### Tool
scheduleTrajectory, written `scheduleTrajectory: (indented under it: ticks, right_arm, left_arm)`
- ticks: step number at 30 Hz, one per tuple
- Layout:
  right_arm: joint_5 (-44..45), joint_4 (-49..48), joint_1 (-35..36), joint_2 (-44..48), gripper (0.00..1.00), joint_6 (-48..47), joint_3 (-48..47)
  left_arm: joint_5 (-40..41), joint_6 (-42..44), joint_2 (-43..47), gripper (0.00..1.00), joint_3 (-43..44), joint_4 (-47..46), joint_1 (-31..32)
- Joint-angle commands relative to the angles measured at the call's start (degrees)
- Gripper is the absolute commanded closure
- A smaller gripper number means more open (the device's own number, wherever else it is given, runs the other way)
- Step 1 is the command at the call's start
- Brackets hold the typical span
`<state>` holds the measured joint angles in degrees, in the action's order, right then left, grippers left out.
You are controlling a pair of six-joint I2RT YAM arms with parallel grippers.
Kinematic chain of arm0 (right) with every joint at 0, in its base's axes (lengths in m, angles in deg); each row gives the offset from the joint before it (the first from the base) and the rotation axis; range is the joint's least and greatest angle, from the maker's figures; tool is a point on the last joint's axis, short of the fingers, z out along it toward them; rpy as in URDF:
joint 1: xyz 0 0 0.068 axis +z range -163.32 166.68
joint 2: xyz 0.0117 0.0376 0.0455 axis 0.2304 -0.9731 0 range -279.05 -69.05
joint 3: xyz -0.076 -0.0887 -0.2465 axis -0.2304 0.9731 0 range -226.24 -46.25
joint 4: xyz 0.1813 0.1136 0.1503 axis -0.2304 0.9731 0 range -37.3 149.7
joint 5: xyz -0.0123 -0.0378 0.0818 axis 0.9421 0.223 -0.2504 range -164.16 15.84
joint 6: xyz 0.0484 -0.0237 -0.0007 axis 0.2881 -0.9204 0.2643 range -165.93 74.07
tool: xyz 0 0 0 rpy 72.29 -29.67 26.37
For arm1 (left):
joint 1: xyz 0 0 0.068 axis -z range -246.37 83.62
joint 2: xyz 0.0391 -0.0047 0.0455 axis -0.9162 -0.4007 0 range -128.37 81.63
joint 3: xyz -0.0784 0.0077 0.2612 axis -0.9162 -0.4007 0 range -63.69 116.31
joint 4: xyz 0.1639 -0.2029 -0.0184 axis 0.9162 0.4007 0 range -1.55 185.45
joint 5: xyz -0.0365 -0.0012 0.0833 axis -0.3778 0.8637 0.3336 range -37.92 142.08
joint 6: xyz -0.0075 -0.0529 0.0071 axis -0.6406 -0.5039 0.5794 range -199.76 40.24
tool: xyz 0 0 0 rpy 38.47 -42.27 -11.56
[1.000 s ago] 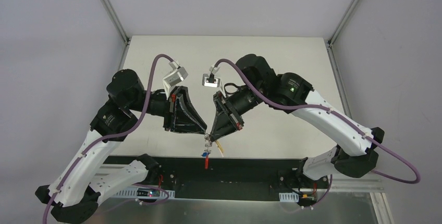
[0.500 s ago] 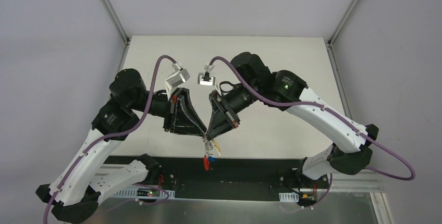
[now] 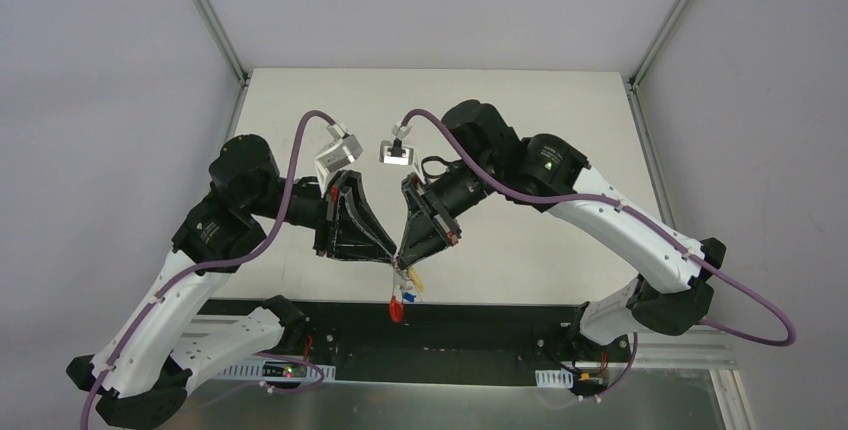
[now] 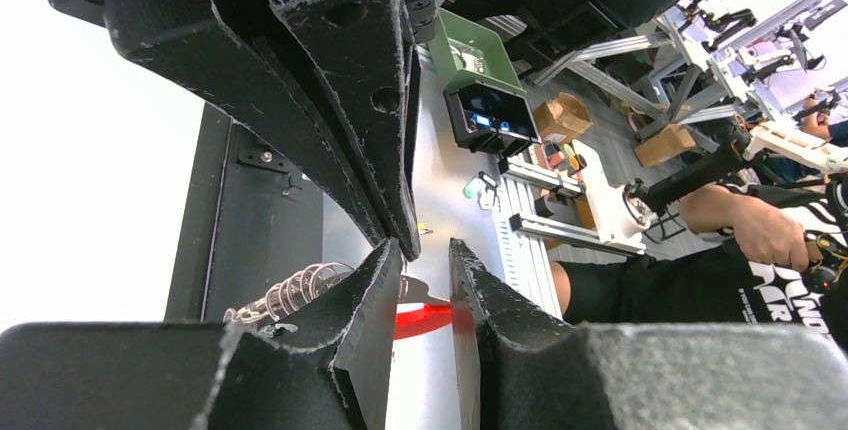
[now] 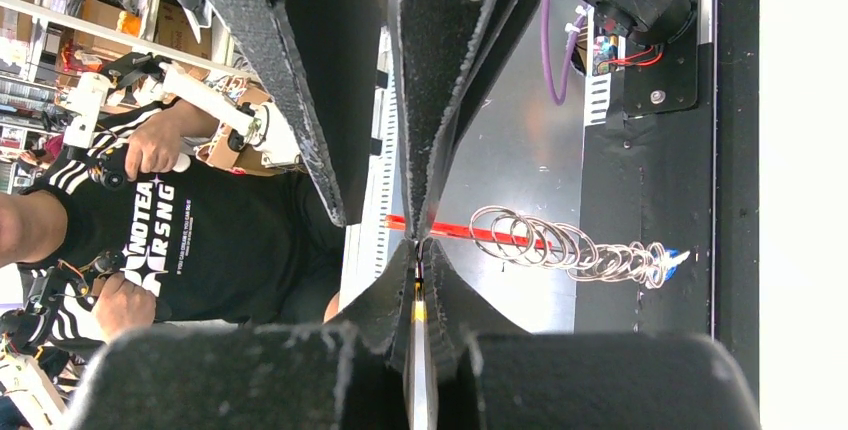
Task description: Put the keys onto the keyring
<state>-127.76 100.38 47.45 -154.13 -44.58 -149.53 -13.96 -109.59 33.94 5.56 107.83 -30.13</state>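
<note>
1. A pale worktop (image 3: pixel 560 120) sits between white walls. Both arms meet low at the centre of the top view.
2. The left fingers (image 4: pixel 370 290) are part open beside the keyring (image 5: pixel 560 240). Its chain, red key (image 3: pixel 397 310) and blue key (image 5: pixel 672 258) hang free.
3. The right fingers (image 5: pixel 385 300) are clamped on a key (image 5: pixel 419 305), seen edge-on in their seam.
4. In the right wrist view the ring lies just right of the fingertips, and the chain runs rightward.
5. Count: three keys, one keyring.
</note>
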Motion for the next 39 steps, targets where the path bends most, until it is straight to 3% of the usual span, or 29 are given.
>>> scheduleTrajectory:
  ticks: [1, 39]
  right_arm:
    - [-5.1, 1.5, 0.5, 0.8, 1.00, -1.0, -3.5]
    - [2.1, 5.4, 1.8, -2.9, 1.00, -4.9, -8.6]
  left_arm:
    - [2.2, 3.2, 0.7, 0.75, 2.1, 2.6, 0.4]
    - [2.1, 2.7, 1.8, 0.74, 2.9, 2.9, 0.4]
